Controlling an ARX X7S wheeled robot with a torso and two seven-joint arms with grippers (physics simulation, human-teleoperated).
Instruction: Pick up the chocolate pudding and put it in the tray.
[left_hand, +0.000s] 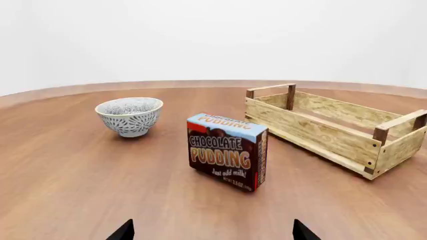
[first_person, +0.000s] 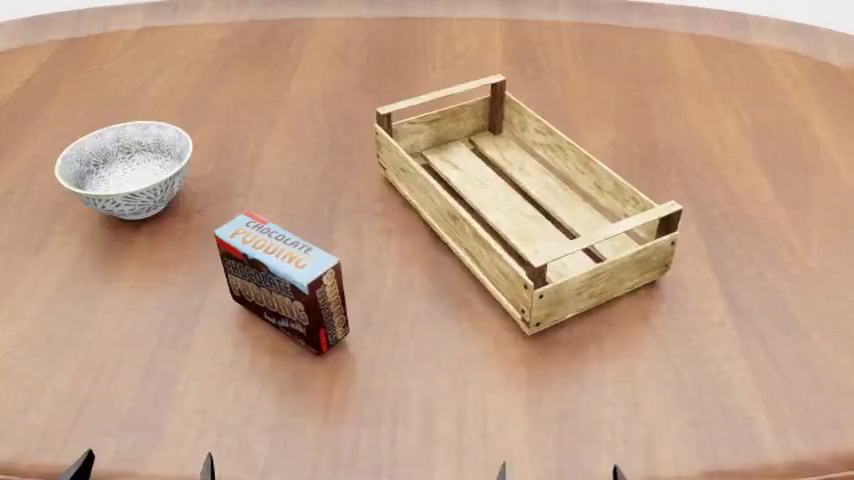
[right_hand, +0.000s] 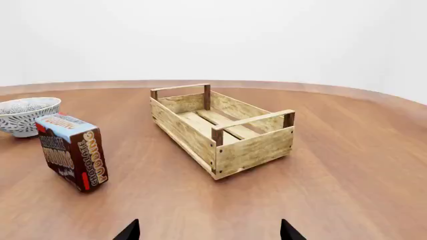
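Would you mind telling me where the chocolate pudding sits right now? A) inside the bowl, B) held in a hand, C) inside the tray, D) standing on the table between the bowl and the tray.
D: the chocolate pudding stands on the table, apart from the bowl and the empty tray.

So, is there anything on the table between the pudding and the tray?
No. In the head view only bare wood lies between the pudding and the tray. The bowl stands on the pudding's other side.
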